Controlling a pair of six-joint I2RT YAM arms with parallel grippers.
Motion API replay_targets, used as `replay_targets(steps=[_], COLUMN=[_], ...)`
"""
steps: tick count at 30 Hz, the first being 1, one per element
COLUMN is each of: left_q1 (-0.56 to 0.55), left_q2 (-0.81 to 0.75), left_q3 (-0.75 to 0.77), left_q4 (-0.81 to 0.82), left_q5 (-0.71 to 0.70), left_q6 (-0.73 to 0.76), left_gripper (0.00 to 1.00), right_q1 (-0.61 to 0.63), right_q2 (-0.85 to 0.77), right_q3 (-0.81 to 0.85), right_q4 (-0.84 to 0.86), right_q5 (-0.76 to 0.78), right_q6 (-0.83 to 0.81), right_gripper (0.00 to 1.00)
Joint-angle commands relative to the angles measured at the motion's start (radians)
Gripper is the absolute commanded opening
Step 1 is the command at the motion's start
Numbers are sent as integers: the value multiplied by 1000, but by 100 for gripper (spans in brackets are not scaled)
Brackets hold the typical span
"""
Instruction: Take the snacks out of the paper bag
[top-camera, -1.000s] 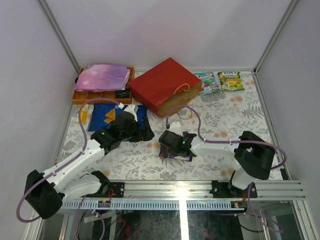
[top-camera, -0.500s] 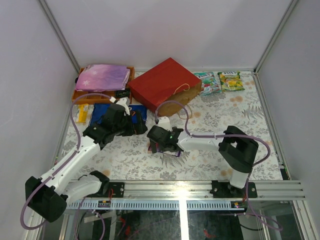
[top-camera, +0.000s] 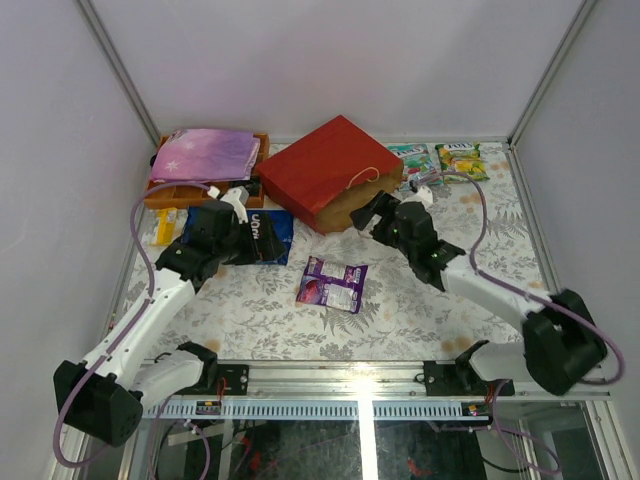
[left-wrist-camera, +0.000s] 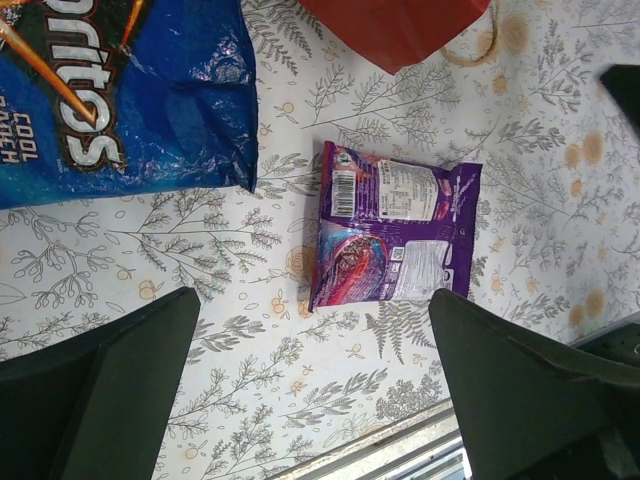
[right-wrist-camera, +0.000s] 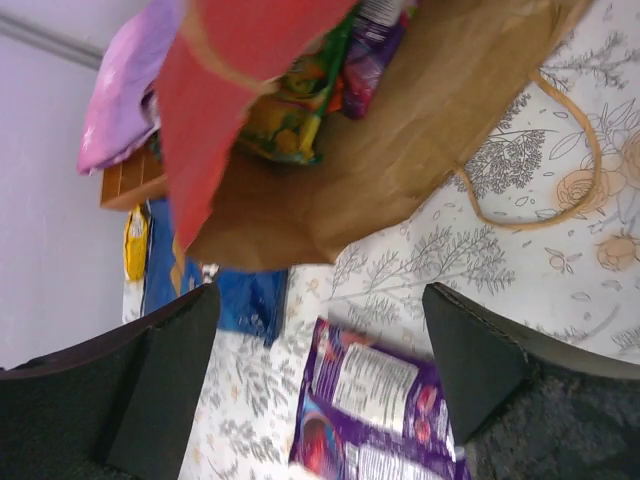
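Observation:
The red paper bag lies on its side with its brown mouth facing my right gripper, which hangs open just in front of it. Inside the bag I see a green-yellow packet and a purple one. A purple packet lies loose on the table, in front and to the left of my right gripper. The blue Doritos bag lies flat at the left. My left gripper hovers open above it. In the left wrist view the Doritos bag and purple packet lie beyond the empty left gripper.
Two green packets lie at the back right. A pink-purple starry pouch rests on the orange tray at the back left, with a yellow item in front of it. The bag's cord handle loops onto the table.
My right gripper rose away from the purple packet and swung back to the bag's mouth. The left gripper drew back a little over the Doritos bag.

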Motion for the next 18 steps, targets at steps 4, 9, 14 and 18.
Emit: replay_targets(steps=[4, 9, 14, 18], left_q1=[19, 18, 17, 19], left_q2=[-44, -47, -41, -33], left_q3=[-14, -25, -21, -18], left_q4=[60, 59, 60, 60], left_q5=[69, 74, 73, 78], left_q6=[35, 32, 36, 40], left_gripper=[100, 100, 100, 100], right_q1=[-108, -158, -197, -221], right_q2=[353, 615, 812, 941], right_q3=[15, 109, 188, 212], right_q4=[516, 716, 872, 1026], right_q5=[-206, -231, -218, -161], right_q6=[315, 452, 568, 663], right_gripper=[80, 67, 56, 55])
